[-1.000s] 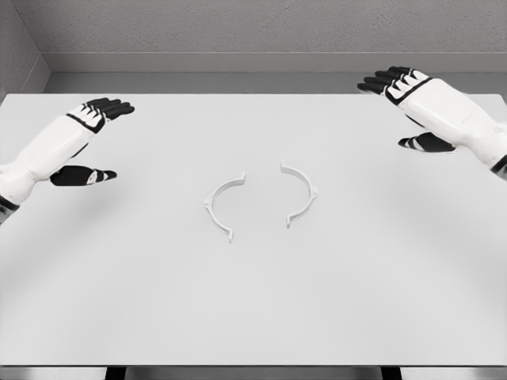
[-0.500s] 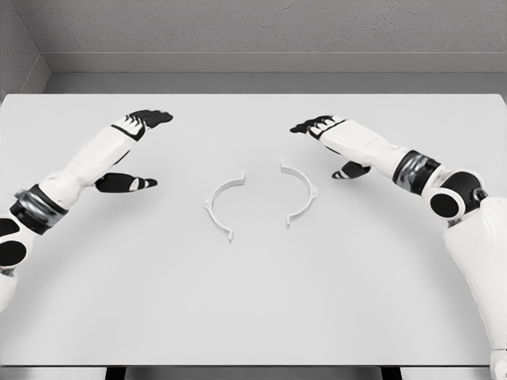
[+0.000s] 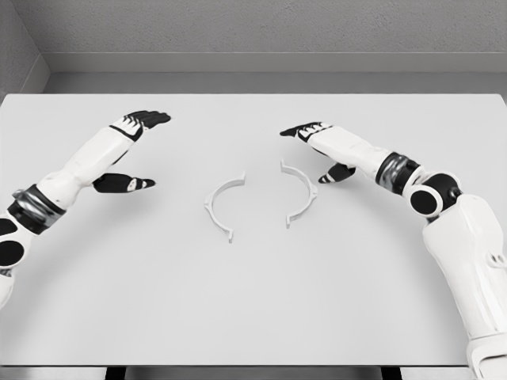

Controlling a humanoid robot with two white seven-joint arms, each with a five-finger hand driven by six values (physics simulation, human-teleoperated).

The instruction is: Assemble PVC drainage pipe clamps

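Observation:
Two white half-ring clamp pieces lie flat at the middle of the white table [image 3: 253, 301]. The left clamp half [image 3: 222, 204] and the right clamp half [image 3: 302, 192] face each other with a gap between their ends. My left hand [image 3: 131, 150] hovers well to the left of the left half, fingers spread, holding nothing. My right hand [image 3: 317, 150] hovers just above and right of the right half's upper end, fingers spread, thumb hanging down close beside the piece without clear contact.
A grey wall runs behind the table's far edge [image 3: 253, 94]. A dark floor strip shows below the near edge.
Both hands swung inward from the table's outer sides toward the clamp halves. In the last half second the right hand slid a little further left; the left hand barely moved.

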